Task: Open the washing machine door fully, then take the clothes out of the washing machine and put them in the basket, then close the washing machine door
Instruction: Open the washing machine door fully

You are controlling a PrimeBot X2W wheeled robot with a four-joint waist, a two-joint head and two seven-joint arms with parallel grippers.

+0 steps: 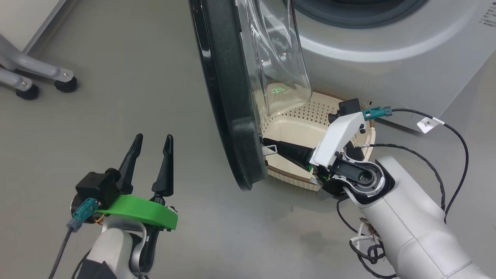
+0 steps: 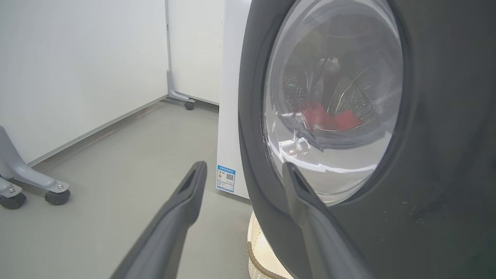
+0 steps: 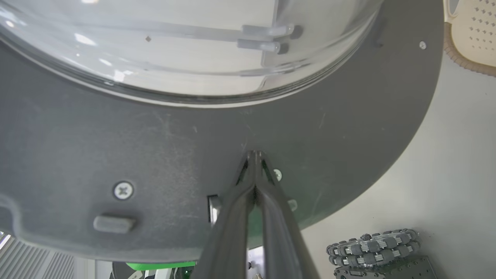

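Left gripper (image 1: 154, 138): low at the left, fingers spread wide and pointing forward, nothing between them. Right gripper (image 1: 267, 142): fingers pressed together to one point, gripping nothing, aimed to the left. Right forearm (image 1: 410, 228): pale, reaching in from lower right, wrist bent.

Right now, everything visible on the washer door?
The washing machine door is round: wide black rim, bulging clear bowl, screws and a latch on the inner face. It stands partly open, edge-on in the head view, over the basket. The shut right pincer touches its inner rim; the open left pincer hangs clear.
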